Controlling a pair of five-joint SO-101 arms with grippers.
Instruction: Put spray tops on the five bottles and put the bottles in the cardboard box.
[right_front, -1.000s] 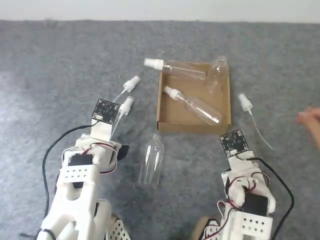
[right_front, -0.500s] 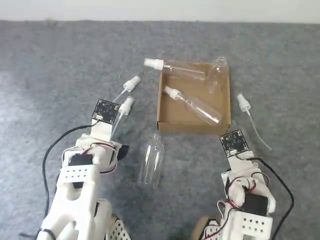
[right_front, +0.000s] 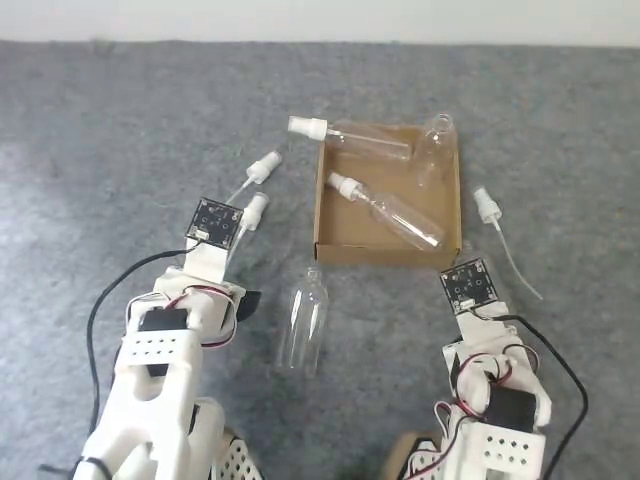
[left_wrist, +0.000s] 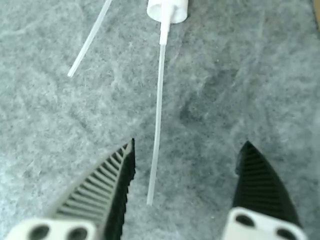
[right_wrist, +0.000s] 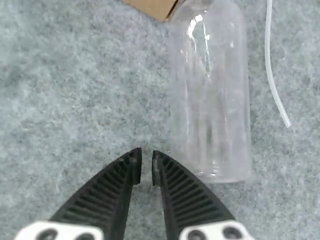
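Note:
The cardboard box (right_front: 338, 245) holds two clear bottles with spray tops, one diagonal (right_front: 390, 212) and one sticking out over the left rim, plus a topless bottle (right_front: 435, 148). Another topless bottle (right_front: 303, 318) lies on the carpet in front of the box. My left gripper (left_wrist: 187, 150) is open over the dip tube of a loose spray top (left_wrist: 167, 7) (right_front: 253, 210). A second loose spray top (right_front: 264, 166) lies just beyond. My right gripper (right_wrist: 145, 152) is shut and holds nothing, next to a topless bottle (right_wrist: 210, 90). A third spray top (right_front: 487, 205) lies right of the box.
Grey carpet (right_front: 120, 130) covers the table. The left arm's wrist (right_front: 215, 225) sits left of the box, and the right arm's wrist (right_front: 468, 285) is at the box's near right corner. Open carpet lies at the far left and far right.
A person's hand at the right edge has withdrawn from view, and the spray top right of the box shifted slightly. Both arms have stayed still.

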